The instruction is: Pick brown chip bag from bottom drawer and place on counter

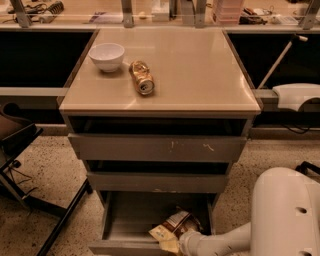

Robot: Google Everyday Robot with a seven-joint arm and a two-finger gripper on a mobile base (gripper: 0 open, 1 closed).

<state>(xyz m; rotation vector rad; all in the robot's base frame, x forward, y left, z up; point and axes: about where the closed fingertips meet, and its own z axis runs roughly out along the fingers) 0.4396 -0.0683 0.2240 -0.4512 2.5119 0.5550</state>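
The brown chip bag [173, 226] lies crumpled at the front right of the open bottom drawer [131, 215], its cream-yellow end towards the drawer front. My gripper [184, 243] is low in that drawer, right against the bag's near end, at the tip of the white arm [225, 241] that reaches in from the lower right. The gripper's end is hidden behind the bag and the wrist. The counter [200, 70] is the glossy beige top of the cabinet, above the drawers.
A white bowl [106, 56] and a gold can [141, 78] lying on its side sit on the counter's left half. The two upper drawers [155, 147] stand slightly open. A black chair base [30, 195] is at left. A cluttered shelf [75, 15] runs behind.
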